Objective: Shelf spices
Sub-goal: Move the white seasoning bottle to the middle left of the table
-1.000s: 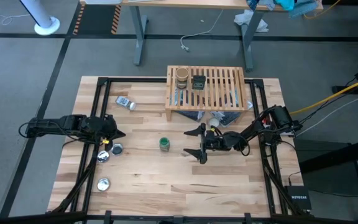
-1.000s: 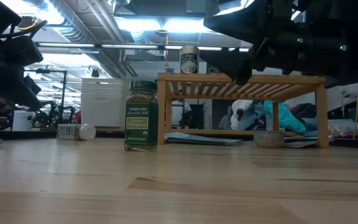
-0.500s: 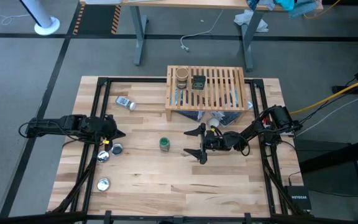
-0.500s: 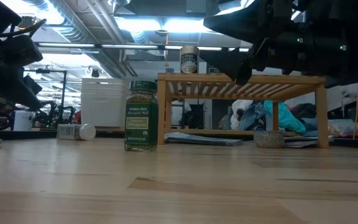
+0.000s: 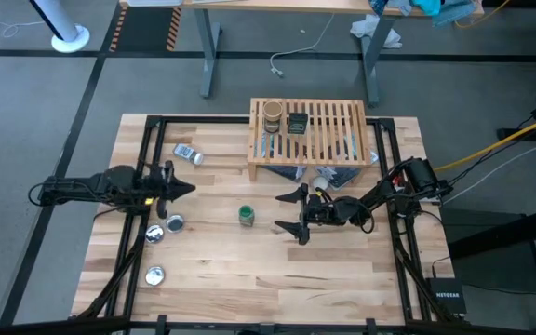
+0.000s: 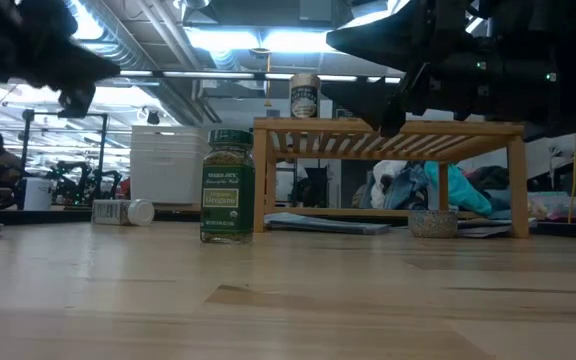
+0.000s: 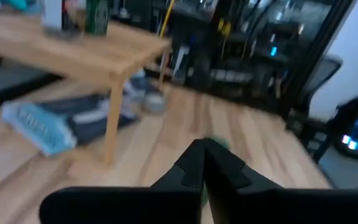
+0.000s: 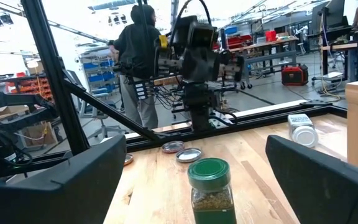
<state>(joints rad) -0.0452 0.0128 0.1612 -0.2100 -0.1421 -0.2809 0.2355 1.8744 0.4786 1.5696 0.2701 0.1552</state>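
The green-lidded jar (image 5: 247, 216) stands upright on the tabletop, also seen in the low view (image 6: 227, 186) and the right wrist view (image 8: 211, 190). My right gripper (image 5: 281, 212) is open, level, just right of that jar and apart from it. The clear white-capped jar (image 5: 189, 154) lies on its side near the table's far left. The tan-brown jar (image 5: 272, 116) and the dark tin (image 5: 297, 122) stand on the slatted shelf (image 5: 328, 130). My left gripper (image 5: 180, 189) is shut, raised over the table's left part and pointing right.
Three flat silver round pieces (image 5: 175, 222) (image 5: 154, 234) (image 5: 154, 274) lie on the table's left side below my left arm. Blue and grey items lie under the shelf (image 6: 428, 190). A person (image 8: 137, 56) stands beyond the table. Bare wood spans the near half.
My left gripper has lifted and shifted slightly toward the table's right and far edge, turning at the wrist; in the low view it has risen toward the picture's top. The right gripper and all the jars have stayed where they were.
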